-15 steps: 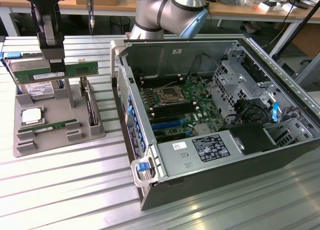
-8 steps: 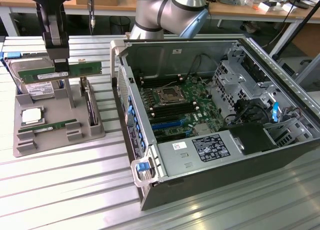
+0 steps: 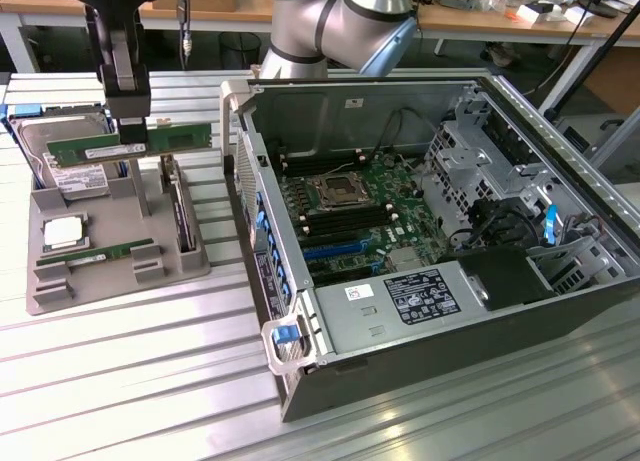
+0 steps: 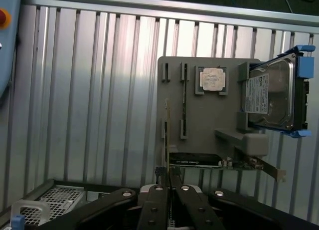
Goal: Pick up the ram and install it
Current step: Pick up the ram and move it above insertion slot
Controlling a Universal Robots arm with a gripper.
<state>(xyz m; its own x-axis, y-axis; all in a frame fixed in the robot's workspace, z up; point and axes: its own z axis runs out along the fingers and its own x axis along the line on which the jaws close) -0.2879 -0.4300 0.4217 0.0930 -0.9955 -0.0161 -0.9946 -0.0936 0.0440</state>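
**Exterior view**
- The ram (image 3: 175,138): a long green stick with a whitish label. It is held level and on edge, over the far end of the grey fixture tray (image 3: 120,276) at the exterior view's left. It appears clear of the tray and well apart from the computer case (image 3: 330,331).
- Gripper (image 3: 130,133): comes down from above and is pinched narrow on the ram, near the middle of its length.
- Tray contents: hard drive (image 3: 60,171), processor chip (image 3: 65,231), a second green stick (image 3: 100,251) lying flat, and an expansion card (image 3: 180,216) standing on edge.
- Case: open, with the motherboard (image 3: 350,196) exposed. The dark memory slots (image 3: 300,186) beside the socket look unfilled, though I can't be sure.

**Wrist view**
- Fingers (image 4: 154,205): drawn close together, with a thin edge between them that I take for the ram seen end-on. The tray lies beyond, carrying the drive and chip.

**Handling note (judged)**
- The ram should be light, thin and stiff, but brittle if bent or twisted.
- The best hold is across the flat faces at mid-length, high on the stick. That keeps the pads off the contact edge and the chips.
- The label face is probably slick, so an off-centre hold would let the stick pivot.
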